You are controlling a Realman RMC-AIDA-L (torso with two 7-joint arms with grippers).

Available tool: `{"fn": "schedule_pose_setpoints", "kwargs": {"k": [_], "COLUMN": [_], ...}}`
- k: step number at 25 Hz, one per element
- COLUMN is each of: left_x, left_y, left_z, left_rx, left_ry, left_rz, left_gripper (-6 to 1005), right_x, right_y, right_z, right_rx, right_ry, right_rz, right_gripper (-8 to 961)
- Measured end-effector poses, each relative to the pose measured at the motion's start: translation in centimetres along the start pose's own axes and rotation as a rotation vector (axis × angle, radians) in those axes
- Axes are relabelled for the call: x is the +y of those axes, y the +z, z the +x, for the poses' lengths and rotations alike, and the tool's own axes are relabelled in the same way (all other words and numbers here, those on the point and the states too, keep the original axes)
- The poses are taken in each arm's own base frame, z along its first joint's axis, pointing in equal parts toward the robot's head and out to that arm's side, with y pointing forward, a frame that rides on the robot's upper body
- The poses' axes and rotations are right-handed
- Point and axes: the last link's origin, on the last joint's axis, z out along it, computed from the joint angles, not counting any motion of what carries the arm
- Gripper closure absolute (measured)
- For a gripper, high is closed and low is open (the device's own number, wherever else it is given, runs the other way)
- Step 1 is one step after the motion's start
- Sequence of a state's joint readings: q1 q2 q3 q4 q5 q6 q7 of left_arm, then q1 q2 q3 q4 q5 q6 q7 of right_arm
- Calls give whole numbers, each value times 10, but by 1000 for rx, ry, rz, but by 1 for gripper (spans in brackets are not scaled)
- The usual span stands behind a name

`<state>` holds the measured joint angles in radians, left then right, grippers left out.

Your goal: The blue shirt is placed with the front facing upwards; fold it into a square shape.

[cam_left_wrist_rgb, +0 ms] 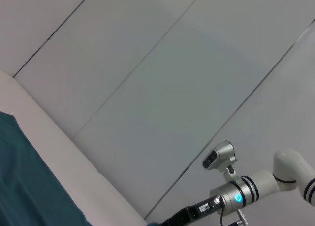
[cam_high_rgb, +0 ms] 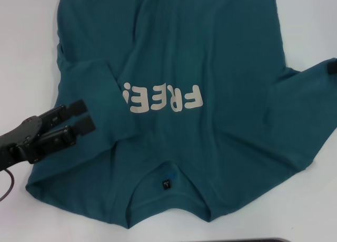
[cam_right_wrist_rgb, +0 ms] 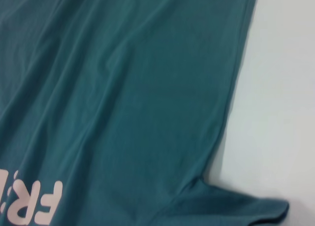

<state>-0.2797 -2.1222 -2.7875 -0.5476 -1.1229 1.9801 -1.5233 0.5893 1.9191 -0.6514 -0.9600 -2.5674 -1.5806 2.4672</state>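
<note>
while spread front-up on the white counter (cam_high_rgb: 31,20), dark teal-blue cotton t-shirt (cam_high_rgb: 210,57); left sleeve folded inward over it. left pincer (cam_high_rgb: 87,118) released, above that sleeve. right pincer (cam_high_rgb: 331,66) at right sleeve; state unclear.

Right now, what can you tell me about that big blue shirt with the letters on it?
The dark teal-blue short-sleeved cotton-looking shirt lies front up, spread and slightly wrinkled on the white table, collar nearest the robot. Off-white "FREE" lettering crosses the chest; a small black tag sits inside the neck. Its left-side sleeve is folded inward, the robot's left hand over that edge.
</note>
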Motion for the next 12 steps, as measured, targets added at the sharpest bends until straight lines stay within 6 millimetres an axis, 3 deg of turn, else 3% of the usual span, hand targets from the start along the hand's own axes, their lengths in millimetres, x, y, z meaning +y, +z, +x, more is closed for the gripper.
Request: {"fn": "schedule_pose_setpoints", "kwargs": {"k": [12], "left_x": [0], "left_y": [0], "left_z": [-1], "left_rx": [6], "left_ry": [-6], "left_rz": [1], "left_gripper": [54], "right_x": [6], "right_y": [-7], "right_z": [-19], "right_rx": [-46], "right_ry": [-4], "right_rz": [34], "right_gripper": [930]}}
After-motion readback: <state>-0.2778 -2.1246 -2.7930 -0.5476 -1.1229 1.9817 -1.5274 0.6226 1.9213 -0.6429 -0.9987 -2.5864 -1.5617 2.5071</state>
